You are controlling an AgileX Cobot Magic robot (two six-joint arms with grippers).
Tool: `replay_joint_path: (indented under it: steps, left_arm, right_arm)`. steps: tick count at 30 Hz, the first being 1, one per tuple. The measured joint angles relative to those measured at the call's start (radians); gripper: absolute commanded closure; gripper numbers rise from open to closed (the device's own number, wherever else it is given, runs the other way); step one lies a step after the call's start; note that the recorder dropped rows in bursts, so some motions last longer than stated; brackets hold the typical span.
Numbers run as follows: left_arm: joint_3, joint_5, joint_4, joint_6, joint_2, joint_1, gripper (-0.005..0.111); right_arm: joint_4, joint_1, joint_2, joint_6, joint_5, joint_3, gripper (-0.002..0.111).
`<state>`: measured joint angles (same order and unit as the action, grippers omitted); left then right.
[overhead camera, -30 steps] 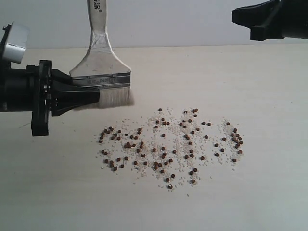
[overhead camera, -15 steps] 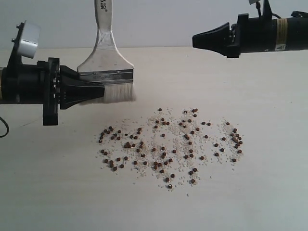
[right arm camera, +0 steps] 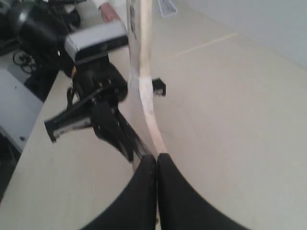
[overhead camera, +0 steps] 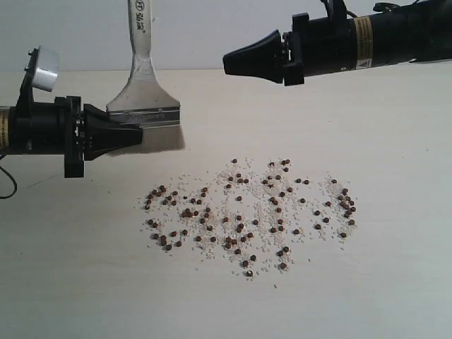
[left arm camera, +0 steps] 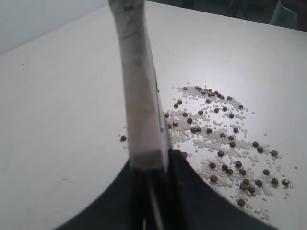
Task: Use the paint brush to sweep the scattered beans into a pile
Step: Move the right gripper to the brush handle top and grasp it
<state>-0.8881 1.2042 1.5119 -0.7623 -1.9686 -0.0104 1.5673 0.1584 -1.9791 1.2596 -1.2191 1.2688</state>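
The paint brush [overhead camera: 145, 88] handle is cut off above; the left gripper [overhead camera: 140, 133] covers part of its bristles [overhead camera: 168, 138]; its lettering is unreadable.

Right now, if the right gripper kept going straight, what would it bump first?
Probably the paint brush, at its handle. The shut right gripper points straight at it, though depth is hard to judge.

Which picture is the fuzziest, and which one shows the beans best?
Exterior view: sharpest, with even light and every one of the beans crisp. Left wrist view: the brush up close looks soft, and the beans are a bit blurry. Right wrist view: fuzziest, all smeared, with no beans in sight.
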Motion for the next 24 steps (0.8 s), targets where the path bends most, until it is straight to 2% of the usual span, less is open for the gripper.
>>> replay_joint_path:
  steps: [6, 8, 12, 18, 20, 24]
  left_arm:
    - [0.0, 0.0, 0.02, 0.0, -0.037, 0.0, 0.107]
    - [0.0, 0.0, 0.028, 0.0, -0.037, 0.0, 0.107]
    - [0.0, 0.0, 0.036, 0.0, -0.037, 0.0, 0.107]
    - [0.0, 0.0, 0.044, 0.0, -0.037, 0.0, 0.107]
    - [0.0, 0.0, 0.044, 0.002, -0.037, 0.0, 0.107]
    - [0.0, 0.0, 0.052, 0.006, -0.037, 0.0, 0.107]
  right_arm:
    - [-0.153, 0.013, 0.0, -0.037, 0.0, 0.0, 0.108]
    - [-0.164, 0.026, 0.0, -0.075, 0.0, 0.0, 0.106]
    - [-0.166, 0.071, 0.0, -0.149, 0.0, 0.0, 0.095]
    - [-0.175, 0.127, 0.0, -0.185, 0.0, 0.0, 0.094]
    - [-0.177, 0.127, -0.002, -0.175, 0.0, 0.0, 0.087]
    - [-0.177, 0.127, -0.011, -0.16, 0.0, 0.0, 0.059]
